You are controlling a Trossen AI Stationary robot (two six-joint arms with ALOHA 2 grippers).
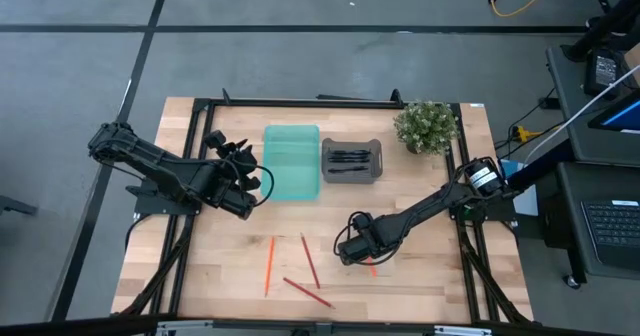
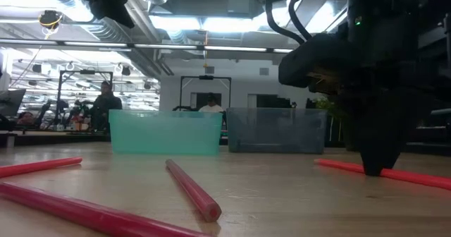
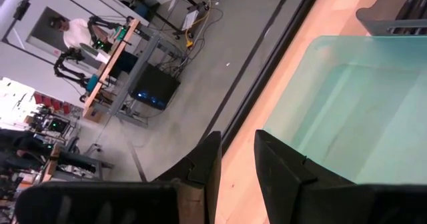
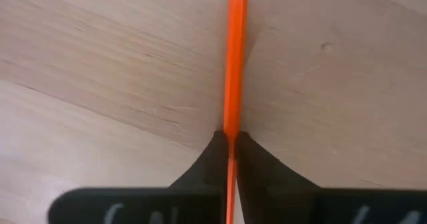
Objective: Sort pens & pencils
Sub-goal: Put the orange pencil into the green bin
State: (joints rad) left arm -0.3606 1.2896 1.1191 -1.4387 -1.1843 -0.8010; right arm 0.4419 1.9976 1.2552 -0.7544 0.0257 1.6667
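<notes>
item: orange pencil, flat on table, pinched in my right gripper. my left gripper parted, empty, beside teal bin. no legible writing.

Two dark jointed arms, black cables looped at each wrist.

Right arm: extended from right table edge, reaching inward and down toward table centre-front, wrist pitched down. Right gripper at table surface; fingers pinched together on orange pencil, which runs between the two tips. Left arm: folded at left side of table, elbow bent, forearm pointing inward. Left gripper held above table, fingers apart with narrow gap, holding nothing.
</notes>
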